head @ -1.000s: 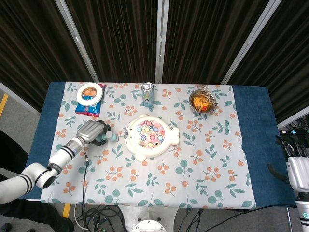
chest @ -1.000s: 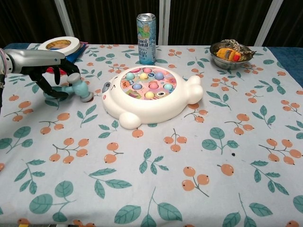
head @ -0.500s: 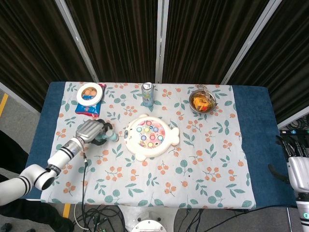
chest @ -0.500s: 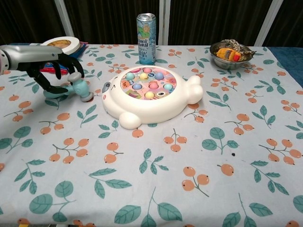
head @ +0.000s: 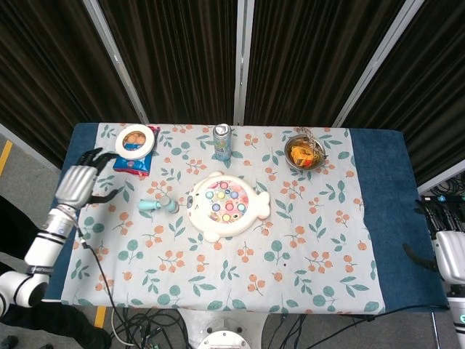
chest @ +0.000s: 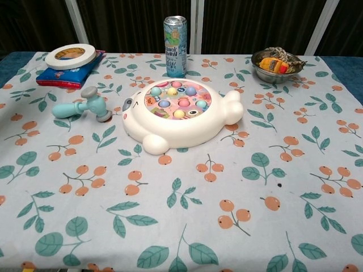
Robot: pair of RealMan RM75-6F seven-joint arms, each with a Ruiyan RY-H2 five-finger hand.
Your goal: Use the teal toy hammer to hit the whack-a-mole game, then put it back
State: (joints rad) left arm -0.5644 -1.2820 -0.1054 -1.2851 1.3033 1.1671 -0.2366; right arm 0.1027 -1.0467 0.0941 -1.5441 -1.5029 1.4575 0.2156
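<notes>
The teal toy hammer lies on the tablecloth just left of the white whack-a-mole game, with nothing touching it. My left hand is open over the table's left edge, well left of the hammer, fingers spread and empty; the chest view does not show it. At the far right edge of the head view, my right hand sits off the table, and its fingers cannot be read.
A tape roll rests on a blue-red packet at the back left. A drink can stands behind the game. A metal bowl with food sits at the back right.
My left hand has let go of the hammer and drawn back left to the table's edge, opening. The hammer stays lying beside the game.
</notes>
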